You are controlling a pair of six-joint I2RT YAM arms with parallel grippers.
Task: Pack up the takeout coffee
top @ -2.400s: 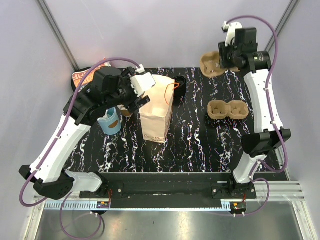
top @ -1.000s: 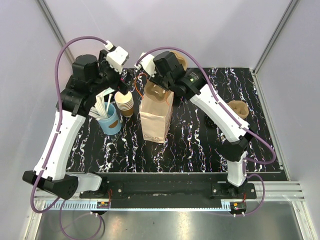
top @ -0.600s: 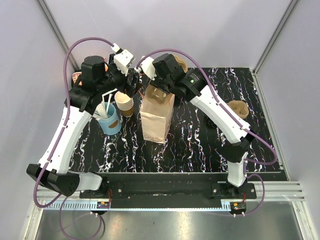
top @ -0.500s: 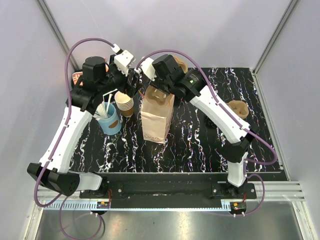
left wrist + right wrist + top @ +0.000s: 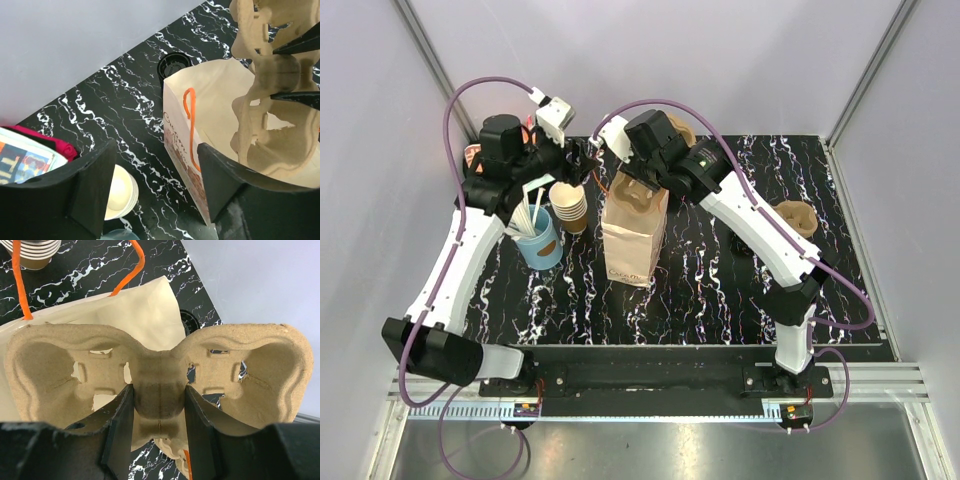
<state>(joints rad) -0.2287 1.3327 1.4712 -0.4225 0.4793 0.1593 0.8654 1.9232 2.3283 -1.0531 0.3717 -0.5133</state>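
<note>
My right gripper (image 5: 159, 425) is shut on the middle bridge of a moulded brown two-hole cup tray (image 5: 260, 370) and holds it over the open mouth of a paper bag (image 5: 630, 250) with orange handles. A stack of black cup lids stands on the table just behind the bag. The right arm hides it in the top view. My left gripper (image 5: 155, 200) is open and empty beside the bag's left wall (image 5: 182, 145), close to the rim. In the top view it (image 5: 588, 160) sits left of the tray (image 5: 640, 192).
A stack of lidless paper cups (image 5: 568, 205) and a blue cup with white sticks (image 5: 540, 242) stand left of the bag. A second cup tray (image 5: 798, 215) lies at the right. A red and orange packet (image 5: 480, 155) lies at the back left corner.
The right arm has carried the tray from the back right corner to over the bag. The left gripper has drawn back from the bag's top and sits just left of it.
</note>
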